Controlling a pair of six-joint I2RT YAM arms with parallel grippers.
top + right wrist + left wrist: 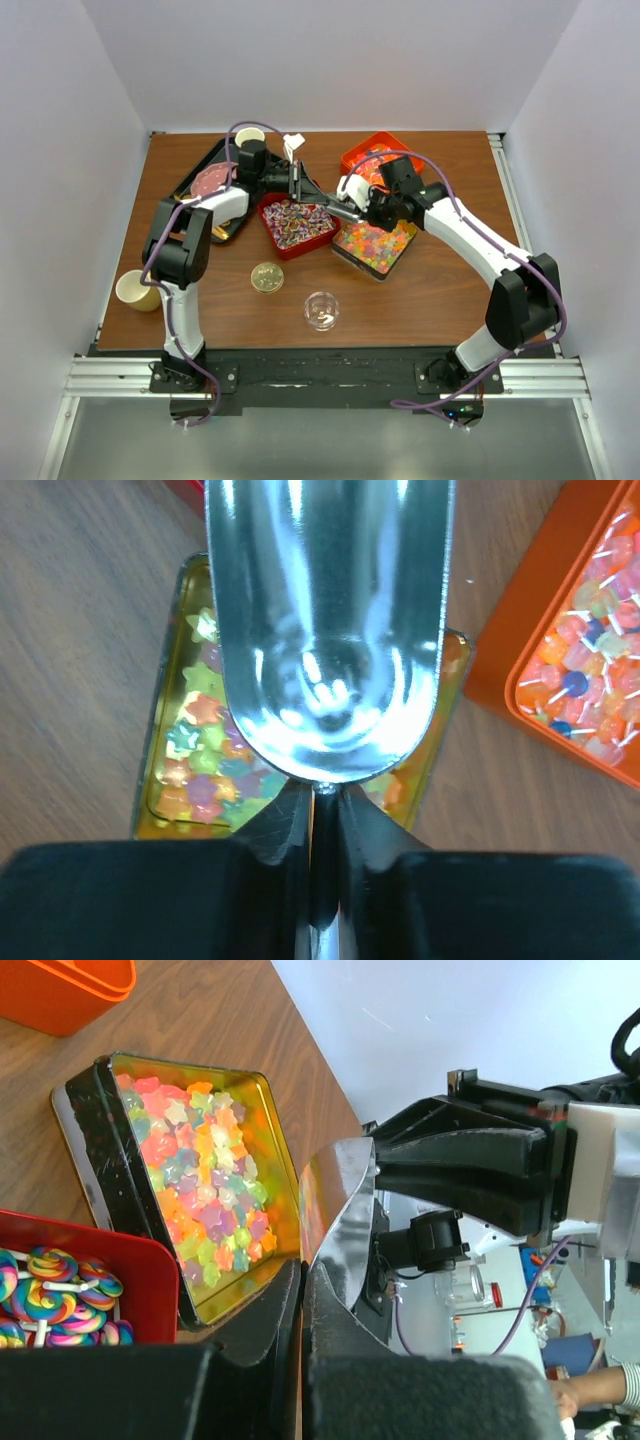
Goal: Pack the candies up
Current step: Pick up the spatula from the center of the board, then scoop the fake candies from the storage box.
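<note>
- The right gripper (315,800) is clamped on the handle of a metal scoop (325,630). In the right wrist view its fingers meet at the lower centre and the scoop bowl fills the upper centre.
- The star-shaped jelly candies (195,760) lie directly below that bowl, showing at its left and lower edges. The bowl holds none.
- The left gripper (303,1280) has its fingers pressed together at the bottom centre of the left wrist view, pinching the thin far edge of the scoop (340,1210).
- The star candies (200,1180) sit just left of that grip, apart from the fingers.
- They are small, translucent and glossy, in orange, pink, yellow, green and purple, heaped in a rectangular tin (90,1140) with black outer walls and a gold lining.
- Swirl lollipops (50,1290) with rainbow spirals and white sticks fill a red tray (140,1270) at lower left, touching the tin.
- Stick lollipops (590,670) in pink, blue and yellow lie in an orange tray (500,650) at the right edge.
- In the top view, a round gold lid (267,277) and a clear cup (321,310) stand at lower centre, well apart from both grippers. Any marking on the lid is too small to read.
</note>
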